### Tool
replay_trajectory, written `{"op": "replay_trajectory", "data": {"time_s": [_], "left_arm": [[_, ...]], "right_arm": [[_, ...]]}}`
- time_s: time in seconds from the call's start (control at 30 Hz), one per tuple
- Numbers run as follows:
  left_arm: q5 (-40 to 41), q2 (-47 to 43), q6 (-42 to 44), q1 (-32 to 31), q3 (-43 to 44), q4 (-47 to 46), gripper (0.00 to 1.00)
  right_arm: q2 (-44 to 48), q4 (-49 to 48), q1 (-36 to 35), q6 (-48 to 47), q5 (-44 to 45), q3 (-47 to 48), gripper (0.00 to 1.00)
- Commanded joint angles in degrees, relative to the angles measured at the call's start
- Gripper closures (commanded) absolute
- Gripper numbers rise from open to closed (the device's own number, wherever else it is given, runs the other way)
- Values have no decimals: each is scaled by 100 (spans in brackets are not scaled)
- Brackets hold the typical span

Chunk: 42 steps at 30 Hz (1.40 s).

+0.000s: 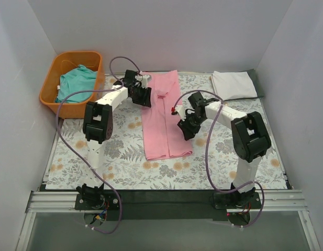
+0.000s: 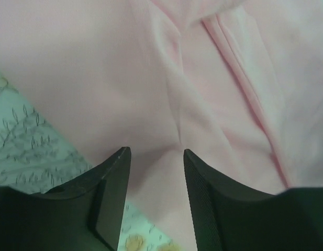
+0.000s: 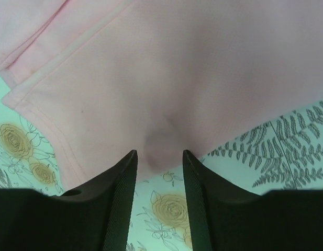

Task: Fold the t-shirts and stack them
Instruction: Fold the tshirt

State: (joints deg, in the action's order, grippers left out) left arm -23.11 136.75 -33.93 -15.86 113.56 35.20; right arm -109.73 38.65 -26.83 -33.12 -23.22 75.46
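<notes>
1. The left gripper [image 2: 155, 154] is held with its fingers narrowly apart. It is moving just above the left edge of the pink t-shirt [image 2: 151, 68], and creases in the cloth run in towards the gap. A closed pinch is not shown.
2. The right gripper [image 3: 158, 157] is likewise narrowly apart. The shirt's right edge lies flat beneath its tips, with the floral tabletop [image 3: 266, 157] seen just beside and beneath it.
3. In the top view the pink t-shirt [image 1: 162, 117] is laid between the two grippers as a long narrow strip. It appears to be folded lengthwise already, and the crosswise folds are judged still to be made.
4. A white t-shirt [image 1: 233, 84] is seen well beyond the right gripper [image 1: 183, 128], to its far right. It is folded to a small rectangle, so that part is taken as done.
5. A teal t-shirt [image 1: 76, 81] lies crumpled in the orange basket [image 1: 50, 89], well to the left of the left gripper [image 1: 144, 97]. It is unfolded, but the white t-shirt is already stacked on a dark folded one.
6. Roughly a third of the task is judged complete.
7. The left arm is stretched forward and inward, with its wrist tipped down near the strip's far end.
8. The right arm is bent inward, with its gripper lowered at the strip's right edge, nearer the bases than the left gripper.
</notes>
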Motion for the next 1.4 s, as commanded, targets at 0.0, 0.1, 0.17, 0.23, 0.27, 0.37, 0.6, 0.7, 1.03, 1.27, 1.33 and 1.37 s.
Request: {"op": "replay_trajectory", "data": {"time_s": [0.0, 0.1, 0.17, 0.23, 0.27, 0.37, 0.6, 0.7, 1.03, 1.27, 1.33, 1.37], "left_arm": [[-614, -1648, 449, 118, -867, -249, 56], [-1405, -3317, 807, 162, -2904, -1258, 47], [-1826, -4535, 1098, 118, -3950, -1821, 45], [-1977, -5164, 1371, 13, -5024, -1841, 46], [-2143, -5663, 1459, -57, -5341, -1798, 47], [-2128, -6665, 2038, -373, -6519, -1710, 49], [-741, -7602, 2374, -1718, -8156, -2148, 52], [-589, -7523, 2269, -2017, -8332, -2342, 52], [-439, -6987, 2408, -2334, -8209, -2571, 52], [-326, -6574, 2637, -2387, -8297, -2825, 53], [-220, -6416, 2699, -2431, -8332, -2913, 53], [-168, -6372, 2725, -2431, -8341, -2948, 54]], "right_arm": [[1099, 98, -15, -413, -427, -337, 58], [1934, 46, -94, -791, -612, -777, 56], [2305, -50, -147, -1150, -613, -1243, 56], [2806, -226, -200, -1423, -508, -1856, 58], [2991, -523, -261, -1764, -456, -2112, 60], [3563, -1156, -524, -2215, -280, -2974, 62], [3968, -2308, -1017, -2857, 11, -3960, 60], [3820, -2503, -1061, -2928, 81, -4039, 59], [4469, -2407, -1052, -3067, 3, -4065, 54], [3785, -2371, -1070, -3358, 2, -4022, 51], [3565, -2371, -1061, -3420, -112, -4022, 53], [3512, -2380, -1079, -3420, -147, -4030, 53]]}}
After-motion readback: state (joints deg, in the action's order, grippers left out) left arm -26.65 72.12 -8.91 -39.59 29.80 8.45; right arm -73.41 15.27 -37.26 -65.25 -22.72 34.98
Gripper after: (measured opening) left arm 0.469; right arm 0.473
